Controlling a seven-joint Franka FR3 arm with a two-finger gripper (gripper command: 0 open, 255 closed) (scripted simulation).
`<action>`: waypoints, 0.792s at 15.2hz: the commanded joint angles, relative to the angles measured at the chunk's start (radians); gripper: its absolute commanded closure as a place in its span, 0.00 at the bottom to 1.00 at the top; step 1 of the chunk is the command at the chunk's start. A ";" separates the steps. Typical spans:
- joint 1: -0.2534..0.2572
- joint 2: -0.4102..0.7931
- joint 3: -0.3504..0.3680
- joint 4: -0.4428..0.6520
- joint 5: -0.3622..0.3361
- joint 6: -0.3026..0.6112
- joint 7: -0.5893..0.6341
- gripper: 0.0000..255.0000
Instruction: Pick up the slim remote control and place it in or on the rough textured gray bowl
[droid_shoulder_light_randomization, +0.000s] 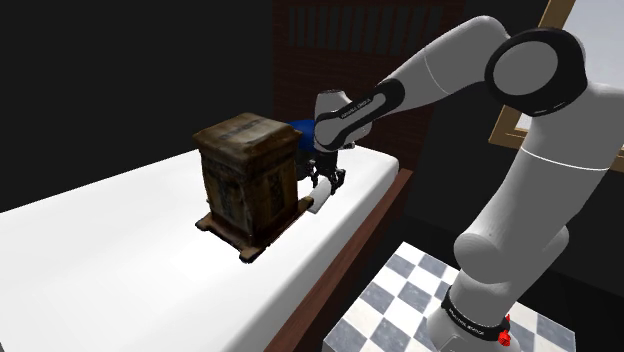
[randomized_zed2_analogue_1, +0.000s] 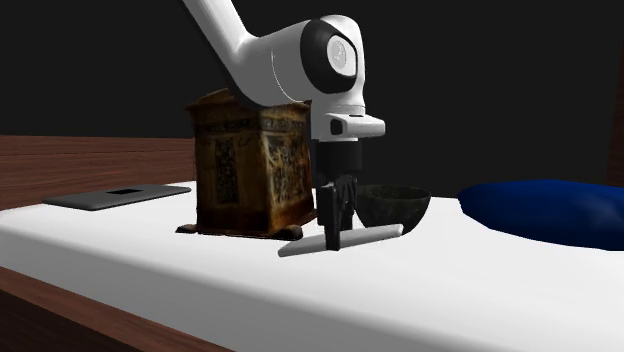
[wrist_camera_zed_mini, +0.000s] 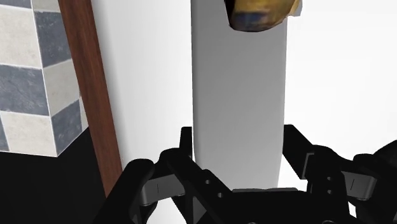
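One slim pale-grey remote (randomized_zed2_analogue_1: 375, 234) sits at bed (randomized_zed2_analogue_1: 450, 290) level, clamped across its width by your tool (randomized_zed2_analogue_1: 335, 240). In wrist view, black fingers (wrist_camera_zed_mini: 186, 143) press both long edges. You cannot tell if remote is off bed. Dark rough bowl (randomized_zed2_analogue_1: 395, 205) just behind tool. Worn brown wooden box (randomized_zed2_analogue_1: 250, 165) close on second exterior view's left, flat dark slab (randomized_zed2_analogue_1: 115, 195) beyond it. Blue cushion (randomized_zed2_analogue_1: 545, 210) on right.

Between my black fingers (wrist_camera_zed_mini: 185, 147): pale grey remote (wrist_camera_zed_mini: 238, 95). Beyond their tips: brown, gold-patterned box (randomized_zed2_analogue_1: 250, 165). Beside them: dark grey bowl (randomized_zed2_analogue_1: 393, 207), blue cushion (randomized_zed2_analogue_1: 545, 212), grey-and-white chequered floor (wrist_camera_zed_mini: 32, 76). Beneath: white surface (randomized_zed2_analogue_1: 450, 290).
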 joint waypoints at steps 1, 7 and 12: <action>-0.001 -0.019 0.000 0.015 0.007 -0.029 -0.004 1.00; -0.002 -0.061 -0.001 0.055 0.026 -0.109 -0.020 1.00; -0.003 -0.089 -0.003 0.094 0.038 -0.175 -0.031 1.00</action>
